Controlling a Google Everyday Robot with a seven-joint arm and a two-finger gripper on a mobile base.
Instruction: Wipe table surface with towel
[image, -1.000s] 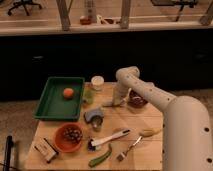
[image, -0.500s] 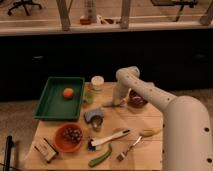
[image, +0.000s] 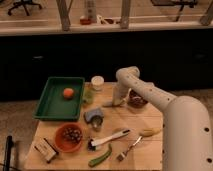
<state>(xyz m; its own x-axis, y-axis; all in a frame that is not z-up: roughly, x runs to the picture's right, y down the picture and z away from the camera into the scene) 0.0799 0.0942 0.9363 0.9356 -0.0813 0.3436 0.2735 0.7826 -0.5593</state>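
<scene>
Since the arm holds the same pose as 1 s ago, we see basically no change: the gripper stays low over the far-middle of the table surface, between the white cup and the dark bowl, close to both. Whether it's open or clamped on sth we can't tell (a pale patch lies at its tip, maybe the towel, maybe not). Nothing else has shifted either: green tray w/ the orange item, grey object, red bowl, white-handled brush, fork and banana all sit where they were. For the task that means no visible wiping stroke yet, imo; the tabletop's bare strip near the gripper looks like the only easy lane, w/ clutter crowding the rest.
</scene>
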